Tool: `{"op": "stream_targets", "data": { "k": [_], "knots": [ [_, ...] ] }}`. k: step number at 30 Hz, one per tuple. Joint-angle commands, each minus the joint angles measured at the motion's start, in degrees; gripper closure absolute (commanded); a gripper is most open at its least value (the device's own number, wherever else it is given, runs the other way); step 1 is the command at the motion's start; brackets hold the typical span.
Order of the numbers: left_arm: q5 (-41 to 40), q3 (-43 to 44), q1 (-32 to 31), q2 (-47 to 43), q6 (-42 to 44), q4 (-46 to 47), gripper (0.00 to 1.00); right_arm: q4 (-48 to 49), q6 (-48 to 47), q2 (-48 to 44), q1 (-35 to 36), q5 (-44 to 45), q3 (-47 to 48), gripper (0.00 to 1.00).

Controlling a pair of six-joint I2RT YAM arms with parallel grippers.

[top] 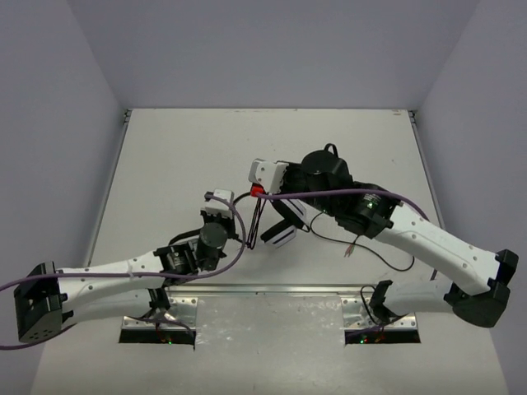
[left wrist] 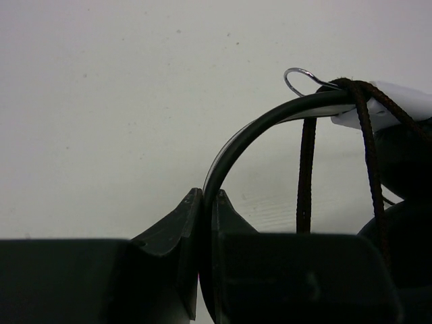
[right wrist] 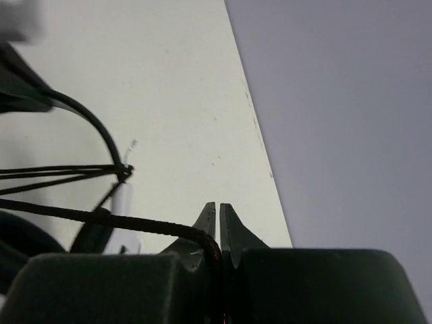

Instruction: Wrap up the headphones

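The left gripper [left wrist: 208,202] is clamped on the black headband [left wrist: 270,118] of the headphones [top: 284,226], with the band pinched between its fingertips. From there the headband arcs up and to the right in the left wrist view, where several strands of the dark braided cable [left wrist: 305,169] are looped over it, just beside a white earcup mount [left wrist: 398,101]. The right gripper [right wrist: 217,219] is closed on the cable, which is gripped between its fingertips and runs leftward from the jaws. Further strands are gathered at one point on the headband beyond it. In the overhead view the headphones are held between the two grippers over the middle of the table [top: 165,148], a white earcup [top: 286,233] hanging lowest. A loose length of cable trails on the table beside the right arm.
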Motion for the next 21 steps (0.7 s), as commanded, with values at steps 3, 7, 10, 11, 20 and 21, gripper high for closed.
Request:
{"op": "stream_targets", "data": {
  "k": [3, 7, 10, 11, 20, 21],
  "knots": [
    [1.24, -1.4, -4.98, -7.44, 2.24, 6.49, 1.0, 8.67, -2.51, -2.17, -10.94, -4.07, 2.95, 0.98],
    [4.48, -3.07, -8.84, -12.19, 4.26, 6.41, 1.0, 6.84, -1.01, 1.95, -19.36, -11.35, 7.07, 0.98],
    [7.64, -2.9, -10.95, -14.49, 6.02, 5.36, 1.0, 6.04, 1.01, 4.51, -23.07, -14.54, 9.53, 0.98],
    [8.0, -1.33, -11.31, -13.79, 6.11, 4.48, 1.0, 6.12, 0.92, 5.82, -23.17, -15.5, 9.89, 0.98],
    [5.9, 7.9, -12.28, -5.36, 6.73, -2.9, 1.0, 9.11, 5.93, 4.96, -23.17, -24.82, 8.06, 0.98],
    [5.12, 8.35, -12.28, -5.26, 6.73, -3.26, 1.0, 9.63, 6.02, 4.34, -23.26, -24.57, 6.57, 0.98]
  ]
}}
